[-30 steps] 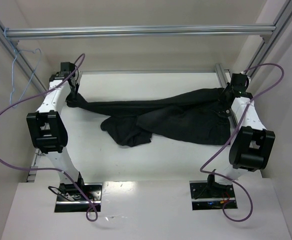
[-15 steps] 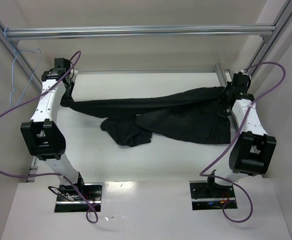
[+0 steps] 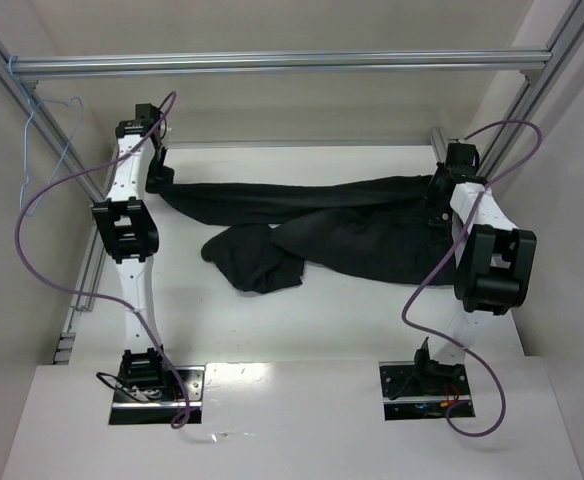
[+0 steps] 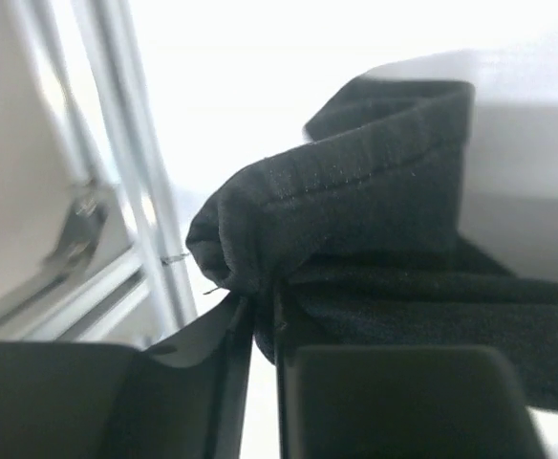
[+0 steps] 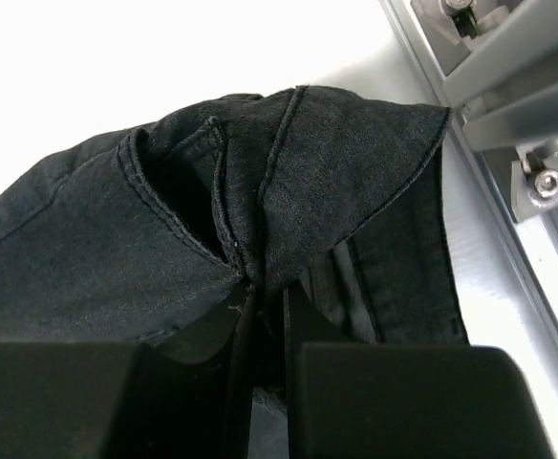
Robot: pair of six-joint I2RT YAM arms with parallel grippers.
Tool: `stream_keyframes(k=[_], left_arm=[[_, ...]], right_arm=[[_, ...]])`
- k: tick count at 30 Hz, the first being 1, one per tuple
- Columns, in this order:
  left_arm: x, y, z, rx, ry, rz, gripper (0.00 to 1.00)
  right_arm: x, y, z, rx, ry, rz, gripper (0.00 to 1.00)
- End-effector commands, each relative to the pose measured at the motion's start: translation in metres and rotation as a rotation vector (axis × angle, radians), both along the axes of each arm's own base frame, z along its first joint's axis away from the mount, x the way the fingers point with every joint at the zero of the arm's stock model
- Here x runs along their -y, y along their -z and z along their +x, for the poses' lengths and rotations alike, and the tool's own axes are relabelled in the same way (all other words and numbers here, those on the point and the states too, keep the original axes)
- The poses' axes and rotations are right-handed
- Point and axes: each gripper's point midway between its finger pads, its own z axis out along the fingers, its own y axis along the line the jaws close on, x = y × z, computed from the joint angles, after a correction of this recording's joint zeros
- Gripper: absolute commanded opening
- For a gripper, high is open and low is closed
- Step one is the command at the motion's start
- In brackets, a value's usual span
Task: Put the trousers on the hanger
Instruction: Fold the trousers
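The black trousers lie stretched across the white table, one leg pulled out to the left, the other bunched at the middle. My left gripper is shut on the leg's hem, seen in the left wrist view. My right gripper is shut on the waistband at the right end, seen in the right wrist view. The light-blue wire hanger hangs from the frame at the far left, apart from both grippers.
A silver frame bar crosses overhead at the back. Slanted frame posts stand at the left and right. A rail with bolts runs close by the right gripper along the table's right edge.
My left gripper has carried the leg hem farther back and to the right, letting the leg slacken. My right gripper has shifted slightly back and left with the waistband.
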Motion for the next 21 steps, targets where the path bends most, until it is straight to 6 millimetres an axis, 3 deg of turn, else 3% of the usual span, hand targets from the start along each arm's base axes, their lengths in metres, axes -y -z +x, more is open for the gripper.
stream_keyframes(k=[1, 2, 3, 4, 5, 6, 7, 10, 12, 14, 17, 18, 19, 21], left_arm=[[0.01, 0.001, 0.01, 0.015, 0.002, -0.024, 0.22], [0.016, -0.006, 0.018, 0.049, 0.016, -0.03, 0.26], [0.017, 0.003, 0.022, 0.044, 0.021, -0.04, 0.46], [0.021, 0.002, 0.027, 0.061, 0.031, -0.059, 0.58], [0.024, -0.003, 0.028, 0.074, 0.04, -0.074, 0.72], [0.026, -0.002, 0.03, 0.082, 0.038, -0.089, 0.82], [0.027, -0.008, 0.03, 0.096, 0.028, -0.093, 0.97], [0.029, -0.034, 0.03, 0.15, 0.03, -0.104, 1.0], [0.034, -0.062, 0.029, 0.204, 0.045, -0.12, 1.0], [0.036, -0.075, 0.029, 0.232, 0.063, -0.122, 1.0], [0.036, -0.072, 0.02, 0.204, 0.108, -0.11, 1.0], [0.033, -0.079, 0.015, 0.21, 0.107, -0.089, 1.0], [0.032, -0.052, 0.002, 0.132, 0.105, -0.082, 1.0], [0.024, -0.056, -0.002, 0.151, 0.113, -0.03, 1.0]], right_arm=[[0.017, -0.033, 0.038, 0.135, 0.025, -0.077, 0.01], [0.017, -0.028, 0.039, 0.125, 0.025, -0.075, 0.11], [0.018, -0.028, 0.041, 0.122, 0.025, -0.075, 0.18], [0.019, -0.031, 0.045, 0.131, 0.025, -0.076, 0.25], [0.018, -0.026, 0.045, 0.113, 0.031, -0.067, 0.37], [0.013, -0.025, 0.044, 0.103, 0.021, -0.064, 0.58], [0.012, -0.03, 0.046, 0.112, 0.015, -0.06, 0.64], [0.003, -0.033, 0.045, 0.107, -0.005, -0.072, 0.89], [0.002, -0.042, 0.041, 0.124, -0.005, -0.074, 0.97], [0.001, -0.051, 0.033, 0.139, -0.004, -0.077, 0.99], [-0.001, -0.052, 0.022, 0.139, 0.003, -0.068, 0.99], [-0.002, -0.056, 0.016, 0.146, 0.003, -0.069, 0.99], [-0.004, -0.057, 0.013, 0.151, 0.002, -0.057, 0.99], [-0.011, -0.062, 0.007, 0.161, -0.014, -0.052, 0.99]])
